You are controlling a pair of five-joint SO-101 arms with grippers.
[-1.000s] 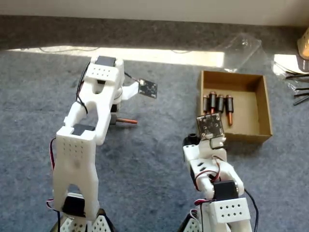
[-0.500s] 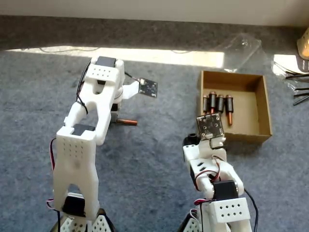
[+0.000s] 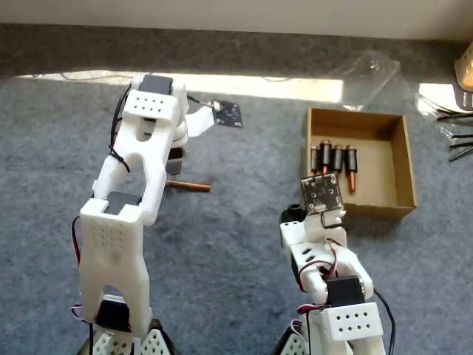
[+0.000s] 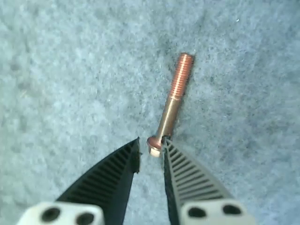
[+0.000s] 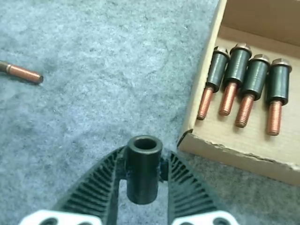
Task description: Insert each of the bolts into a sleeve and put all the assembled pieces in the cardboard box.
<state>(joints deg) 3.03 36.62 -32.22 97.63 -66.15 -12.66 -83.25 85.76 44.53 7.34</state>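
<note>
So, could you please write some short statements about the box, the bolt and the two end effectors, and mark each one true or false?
1. The cardboard box contains four assembled pieces. True.
2. The right end effector is empty. False: it is shut on a black sleeve.
3. A copper bolt lies on the carpet, its head at the tips of the left end effector. True.
4. The held sleeve already has a bolt inside. False: its bore is empty.
</note>
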